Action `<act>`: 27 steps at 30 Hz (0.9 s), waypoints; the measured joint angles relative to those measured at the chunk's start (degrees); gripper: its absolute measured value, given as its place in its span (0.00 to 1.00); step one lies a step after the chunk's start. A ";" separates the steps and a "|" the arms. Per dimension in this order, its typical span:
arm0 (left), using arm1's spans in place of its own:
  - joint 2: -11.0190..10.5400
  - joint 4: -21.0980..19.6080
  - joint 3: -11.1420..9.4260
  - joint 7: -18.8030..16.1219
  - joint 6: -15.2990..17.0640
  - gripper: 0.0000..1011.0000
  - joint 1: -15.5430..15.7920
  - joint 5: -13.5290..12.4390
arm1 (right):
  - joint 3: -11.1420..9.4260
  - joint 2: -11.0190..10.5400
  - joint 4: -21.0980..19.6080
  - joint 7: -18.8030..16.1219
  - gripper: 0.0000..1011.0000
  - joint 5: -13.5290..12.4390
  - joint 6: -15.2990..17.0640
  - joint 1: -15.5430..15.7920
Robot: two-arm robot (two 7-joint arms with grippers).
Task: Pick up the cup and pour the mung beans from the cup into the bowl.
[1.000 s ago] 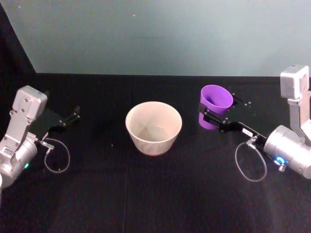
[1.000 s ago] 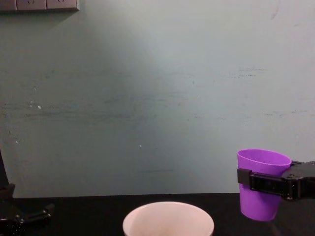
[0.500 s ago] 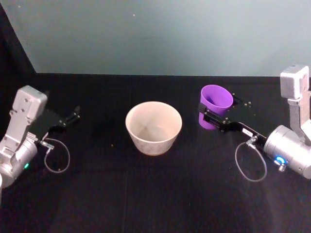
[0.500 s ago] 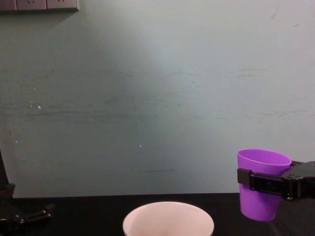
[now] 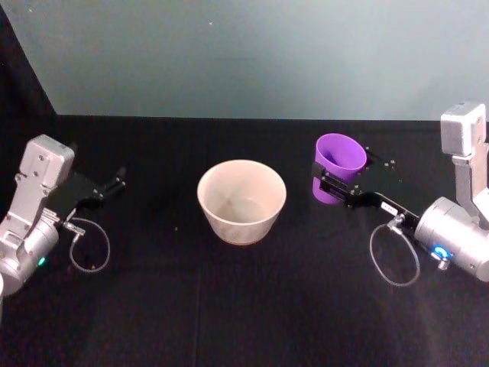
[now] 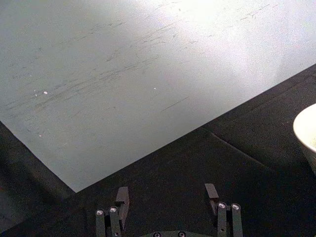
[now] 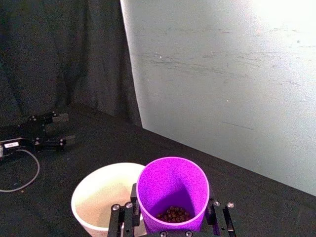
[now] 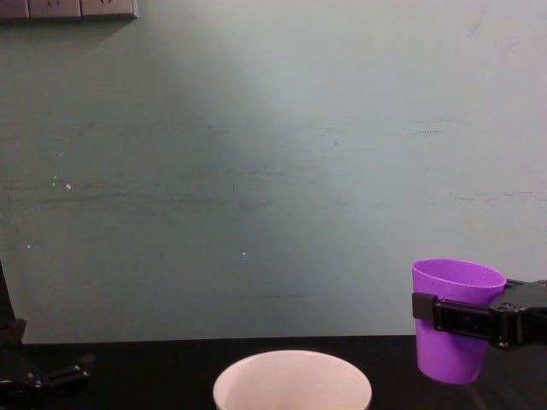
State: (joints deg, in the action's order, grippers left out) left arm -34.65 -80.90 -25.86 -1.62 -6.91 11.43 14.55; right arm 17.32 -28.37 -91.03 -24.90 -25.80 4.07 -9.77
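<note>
Head: right gripper (image 5: 338, 177) clamped on small purple plastic cup (image 5: 341, 153), upright, right of wide pinkish-white round bowl (image 5: 241, 200), both over black table (image 5: 244, 306). At far left, left gripper (image 5: 114, 182) parked.
Left wrist: its fingers (image 6: 122, 195) apart, empty.
Right wrist: dark beans (image 7: 173, 215) in cup bottom.
Chest: cup apart from bowl rim.

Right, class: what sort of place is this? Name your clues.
Likely a robot lab bench: black-draped table, bare grey-green wall, and the right gripper holding a purple cup near a bowl.
</note>
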 joint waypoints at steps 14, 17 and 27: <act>0.00 0.00 0.00 0.00 0.00 0.99 0.00 0.00 | 0.00 0.00 0.00 0.00 0.72 0.00 0.00 0.00; 0.00 0.00 0.00 0.00 0.00 0.99 0.00 0.00 | 0.00 0.00 0.00 0.00 0.72 0.00 0.00 0.00; 0.00 0.00 0.00 0.00 0.00 0.99 0.00 0.00 | 0.00 0.00 0.00 0.00 0.72 0.00 0.00 0.00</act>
State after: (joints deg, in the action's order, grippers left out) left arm -34.65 -80.90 -25.86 -1.62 -6.91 11.43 14.55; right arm 17.32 -28.37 -91.03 -24.90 -25.80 4.08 -9.77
